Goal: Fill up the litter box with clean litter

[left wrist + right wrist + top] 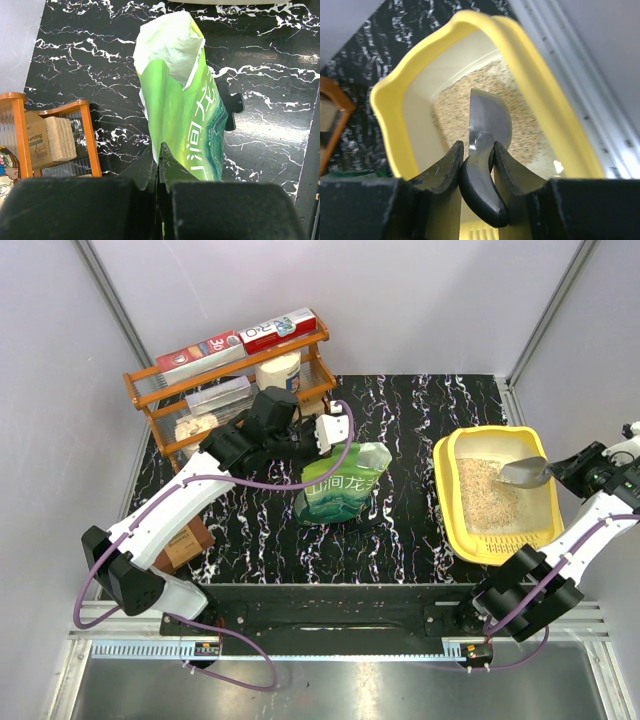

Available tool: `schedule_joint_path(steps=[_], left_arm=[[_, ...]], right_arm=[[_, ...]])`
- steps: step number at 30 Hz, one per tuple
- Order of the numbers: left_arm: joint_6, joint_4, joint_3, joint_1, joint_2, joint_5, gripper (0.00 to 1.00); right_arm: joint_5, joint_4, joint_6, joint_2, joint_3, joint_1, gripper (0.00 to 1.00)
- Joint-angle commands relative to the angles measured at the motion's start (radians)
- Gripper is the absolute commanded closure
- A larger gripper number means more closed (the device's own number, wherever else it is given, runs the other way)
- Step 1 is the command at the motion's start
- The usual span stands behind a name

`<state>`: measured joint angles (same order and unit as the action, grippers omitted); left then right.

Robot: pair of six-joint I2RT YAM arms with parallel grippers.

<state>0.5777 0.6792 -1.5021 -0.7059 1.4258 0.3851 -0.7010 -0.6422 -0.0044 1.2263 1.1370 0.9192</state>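
The yellow litter box (pixel 446 502) sits at the table's right side. Pale tan litter (pixel 487 497) covers most of its floor. My right gripper (pixel 558 469) is shut on the dark handle of a grey scoop (pixel 525 472), holding its bowl over the box's far right part. In the right wrist view the gripper (pixel 479 150) clamps the scoop (pixel 489 117) above the litter (pixel 522 107) and the box's rim (pixel 390 95). The green pouch (pixel 340 485) stands at mid-table with its mouth open. My left gripper (pixel 340 445) is shut on its top edge, as the left wrist view (pixel 161 167) shows on the pouch (pixel 187 120).
An orange wire rack (pixel 230 375) with boxes stands at the back left, also in the left wrist view (pixel 87 135). A brown box (pixel 185 542) lies by the left arm. A black clip (pixel 232 104) lies at the pouch's front right. The metal frame rail runs right of the litter box.
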Motion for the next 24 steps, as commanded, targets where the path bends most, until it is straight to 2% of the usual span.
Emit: schedule_joint_path(steps=[1,6,9,10,12,15,20,22,24], left_arm=[[-0.021,-0.139,-0.007,-0.003,-0.047,0.06,1.0],[-0.03,-0.139,-0.015,-0.003,-0.038,0.066,1.0],[-0.036,-0.139,-0.021,-0.001,-0.037,0.058,1.0],[-0.036,-0.138,-0.023,-0.003,-0.036,0.055,1.0],[-0.032,-0.132,-0.024,-0.003,-0.041,0.054,1.0],[-0.027,-0.119,-0.021,-0.001,-0.044,0.046,1.0],[-0.027,-0.121,0.005,-0.001,-0.056,0.029,1.0],[-0.027,-0.121,0.013,-0.001,-0.064,0.023,1.0],[-0.021,-0.125,0.025,-0.003,-0.071,0.014,1.0]], right_arm=[[0.124,-0.004,-0.204,-0.021,0.118,-0.006,1.0],[0.15,-0.048,-0.324,-0.021,0.176,-0.054,1.0],[0.234,-0.105,-0.436,-0.04,0.198,-0.17,1.0],[0.289,-0.128,-0.5,-0.068,0.199,-0.26,0.99],[0.293,-0.152,-0.525,-0.097,0.225,-0.318,0.99],[0.134,-0.232,-0.488,-0.116,0.324,-0.344,0.99],[-0.207,-0.413,-0.362,-0.005,0.521,-0.405,1.0],[-0.309,-0.479,-0.35,0.056,0.607,-0.473,1.0],[-0.347,-0.488,-0.332,0.085,0.651,-0.558,1.0]])
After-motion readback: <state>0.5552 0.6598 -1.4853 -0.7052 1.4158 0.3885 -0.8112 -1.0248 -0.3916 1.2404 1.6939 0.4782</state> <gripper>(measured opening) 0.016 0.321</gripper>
